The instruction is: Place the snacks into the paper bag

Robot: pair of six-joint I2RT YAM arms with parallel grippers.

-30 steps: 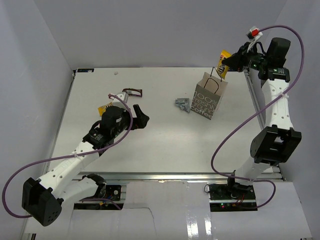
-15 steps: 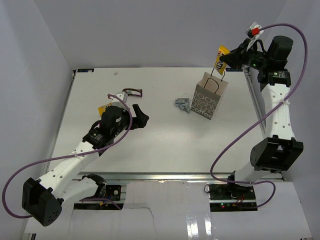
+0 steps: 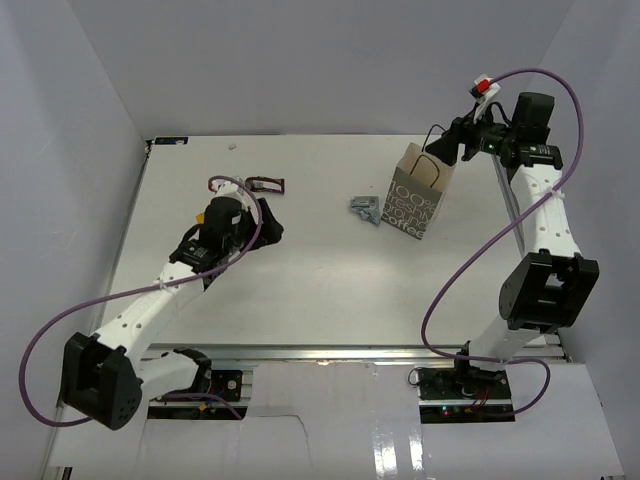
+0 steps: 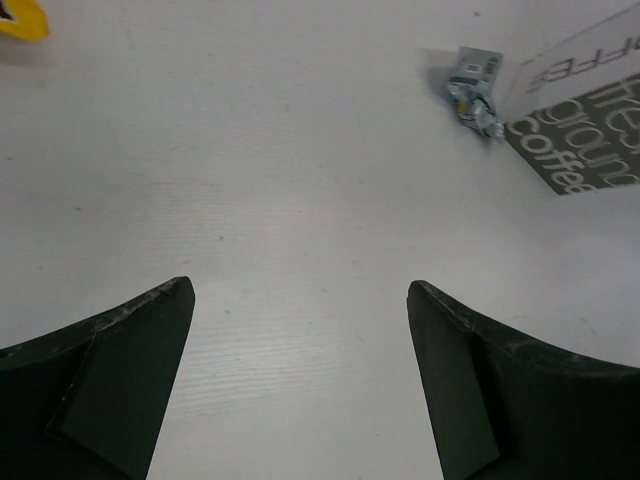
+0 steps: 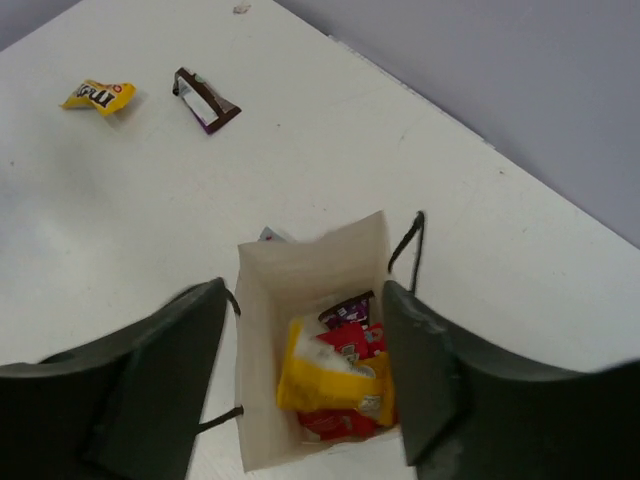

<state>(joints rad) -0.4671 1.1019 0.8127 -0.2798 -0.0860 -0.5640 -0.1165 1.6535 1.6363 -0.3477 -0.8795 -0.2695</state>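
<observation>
The grey-brown paper bag stands upright at the back right of the table. My right gripper hangs open just above its mouth, holding nothing. Down inside the paper bag lie a yellow packet, red packets and a purple one. A silver-grey packet lies on the table against the bag's left side. A dark brown packet lies at the back left, and a small yellow packet lies further left of it. My left gripper stands wide open over bare table, left of centre.
A metal rail runs along the table's right edge beside the bag. Grey walls close in the back and both sides. The left arm's purple cable loops over the near left of the table.
My right gripper moved left over the bag and opened; the yellow packet it held now lies inside the bag. The left arm shifted a little toward the back.
</observation>
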